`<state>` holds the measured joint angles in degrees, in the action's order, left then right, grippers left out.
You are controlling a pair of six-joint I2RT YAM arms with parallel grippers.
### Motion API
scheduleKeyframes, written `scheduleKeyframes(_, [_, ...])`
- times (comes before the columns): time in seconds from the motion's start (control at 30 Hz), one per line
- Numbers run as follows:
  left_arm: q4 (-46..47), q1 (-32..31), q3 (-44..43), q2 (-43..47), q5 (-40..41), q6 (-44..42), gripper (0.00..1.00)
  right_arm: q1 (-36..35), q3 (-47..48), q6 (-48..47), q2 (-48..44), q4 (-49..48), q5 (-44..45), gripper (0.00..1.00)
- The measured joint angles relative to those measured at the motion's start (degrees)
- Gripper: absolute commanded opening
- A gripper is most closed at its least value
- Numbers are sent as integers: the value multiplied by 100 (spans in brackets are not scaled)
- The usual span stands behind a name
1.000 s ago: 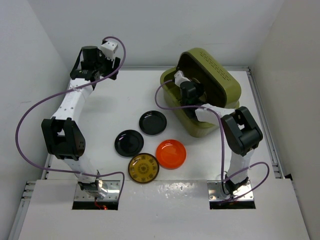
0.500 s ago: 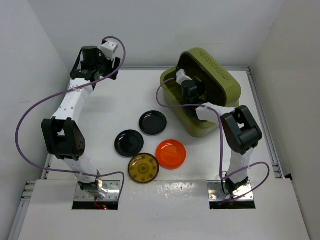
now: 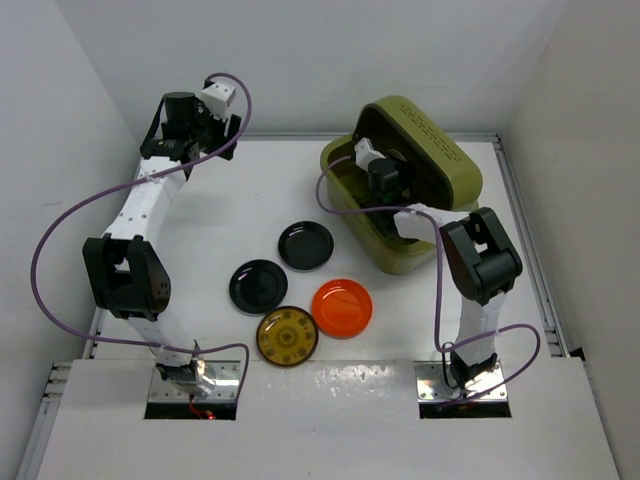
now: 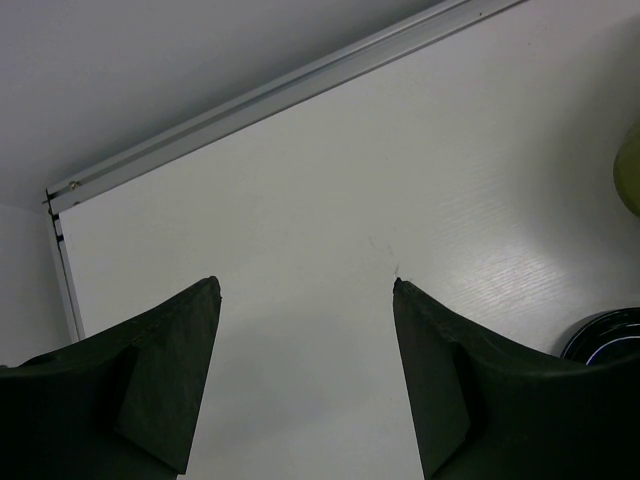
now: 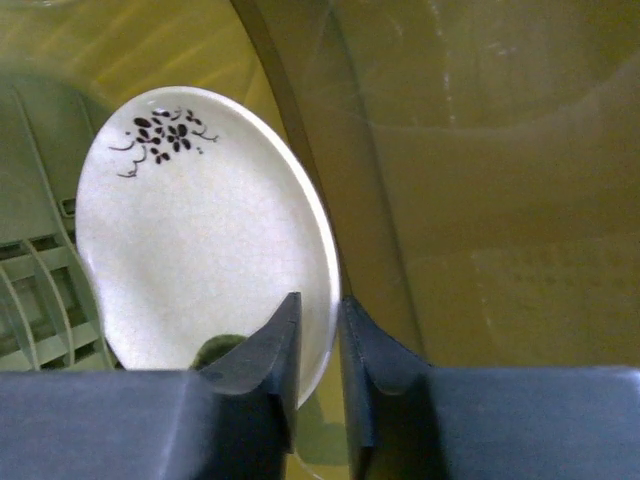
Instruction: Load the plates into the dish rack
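Observation:
My right gripper is opening at the rim of the cream plate, which has a dark floral patch and is held upright inside the olive-green dish rack. In the top view this gripper reaches into the rack under its raised lid; the cream plate is hidden there. Two black plates, an orange plate and a yellow patterned plate lie flat on the table. My left gripper is open and empty, raised at the far left back.
The rack's slatted floor shows left of the cream plate. A metal rail runs along the table's back edge. White walls close in on both sides. A black plate's edge shows in the left wrist view.
My right gripper has shifted slightly to the right inside the rack with the cream plate. The left arm and the plates on the table have not moved.

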<state>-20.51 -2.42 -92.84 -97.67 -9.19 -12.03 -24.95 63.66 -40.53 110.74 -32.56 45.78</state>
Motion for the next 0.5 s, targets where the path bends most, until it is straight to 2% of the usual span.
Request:
scheduleKeyframes(0.2, [0,0,2,-2,0,0,74,-7,-46,-2,0,133,-90,43])
scheduleKeyframes(0.37, [0,0,0,-2,0,0,74,-37,-46,-2,0,238,-129,50])
scheduleKeyframes(0.43, [0,0,2,-4,-2,0,74,-55,-44,-4,0,282,-136,60])
scheduleKeyframes(0.5, [0,0,0,-7,-2,-7,74,-70,-31,-13,0,334,-133,63])
